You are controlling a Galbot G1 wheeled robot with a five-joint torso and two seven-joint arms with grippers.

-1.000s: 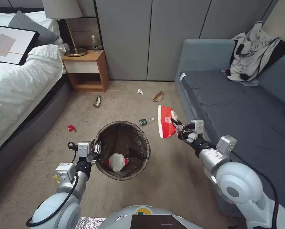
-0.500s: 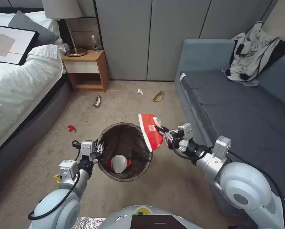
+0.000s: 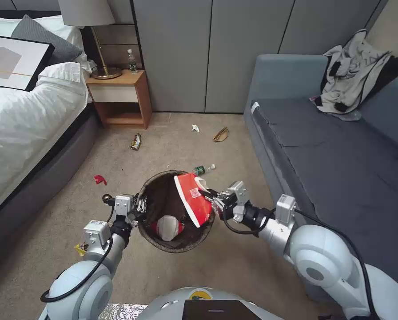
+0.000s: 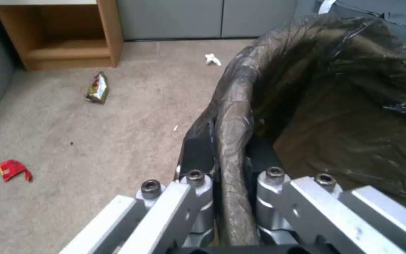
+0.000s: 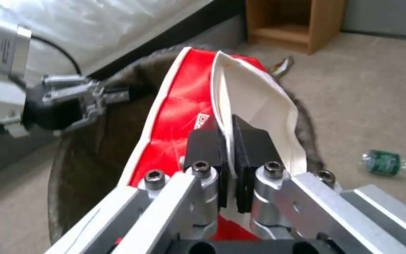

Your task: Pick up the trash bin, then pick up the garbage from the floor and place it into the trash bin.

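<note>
The trash bin [image 3: 172,250] with its dark liner hangs just above the carpet in front of me. My left gripper [image 3: 139,209] is shut on its near-left rim [image 4: 231,116], one finger inside and one outside. Over the right side of the bin's opening, my right gripper [image 3: 212,200] is shut on a crushed red-and-white paper cup [image 3: 191,200], with its pads [image 5: 203,146] pinching the cup's wall [image 5: 179,106]. Another crushed cup [image 3: 167,226] lies in the bin. On the floor are a green-labelled bottle [image 3: 203,169], a red scrap [image 3: 100,179], a snack wrapper [image 3: 136,141], a tissue [image 3: 195,128] and a brown paper bag [image 3: 221,134].
A bed [image 3: 25,120] runs along the left and a grey sofa [image 3: 341,151] along the right. A wooden nightstand [image 3: 119,95] stands against the back wall beside grey cabinet doors [image 3: 208,53]. A yellow wrapper [image 3: 80,249] lies by my left arm.
My right gripper has carried the paper cup left and toward me, from beside the bin to over its opening. The left gripper has kept its hold on the bin, shifting only slightly.
</note>
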